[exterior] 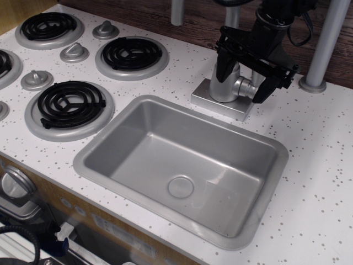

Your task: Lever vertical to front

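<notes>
Counter (325,143): white, speckled, wood wall behind. Sink (105,141): grey basin set in the counter, the landmark here. Burners (69,105) lie left of the sink. Tap base (223,91) stands just behind the sink's back rim. Gripper (244,74): black, wide open, fingers straddling the base's right side. Lever (246,88): short grey stub on the hub, between the fingers, partly hidden. Step judged: approach done, grasp pending. Next: close on the lever, then swing it toward the sink.
</notes>
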